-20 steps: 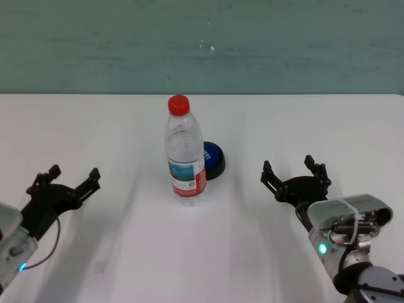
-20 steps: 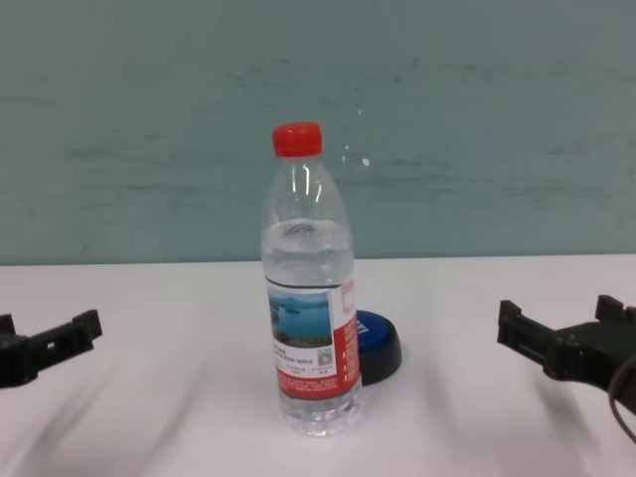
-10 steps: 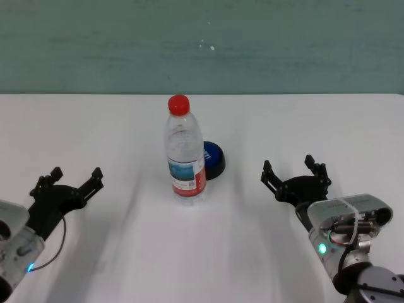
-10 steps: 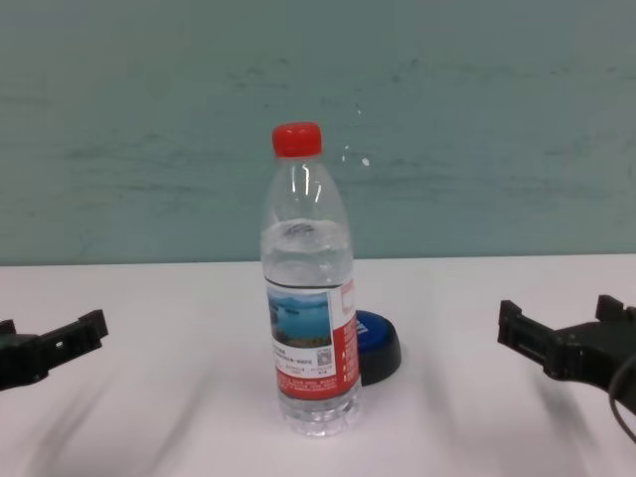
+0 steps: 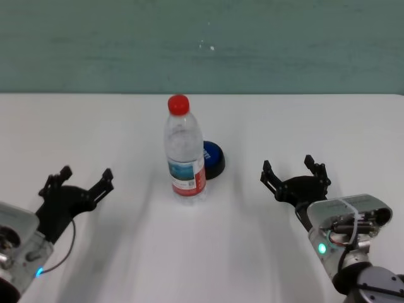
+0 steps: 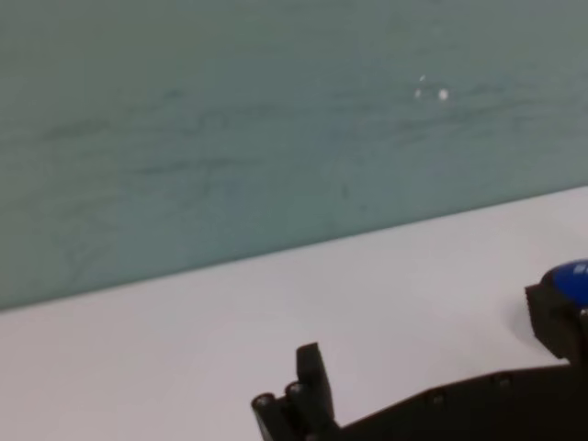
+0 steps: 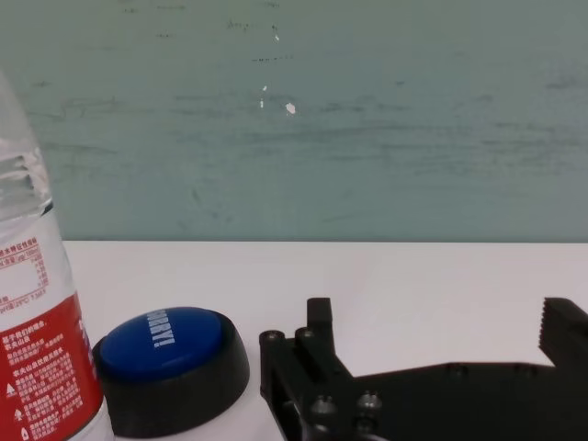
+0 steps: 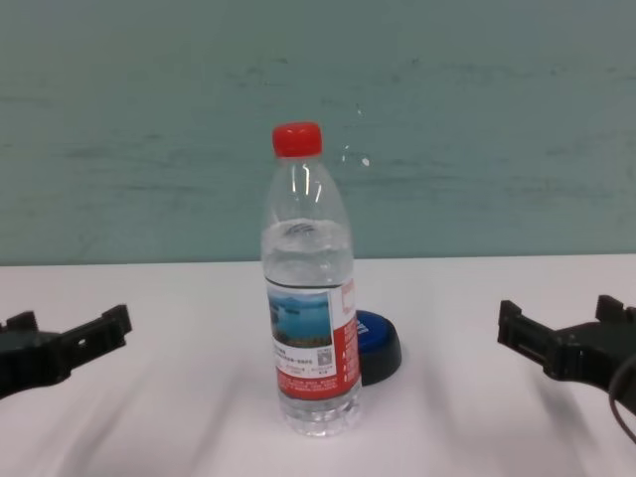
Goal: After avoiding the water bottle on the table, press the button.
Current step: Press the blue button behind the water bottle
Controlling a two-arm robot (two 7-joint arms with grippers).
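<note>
The low round button with its blue domed top sits just behind my tall, tippy clear plastic bottle mid-tabletop, wanting a firm downward push, while my left gripper and right gripper hover wide-jawed, holding nothing.

A teal-green wall is seen behind the far edge of the work surface, filling the upper part of the head and chest views. Its paint is marked by faint horizontal streaks and scuffs. A few small white specks are seen on it, right of centre in the head view; the same specks are seen in the right wrist view and the left wrist view.
</note>
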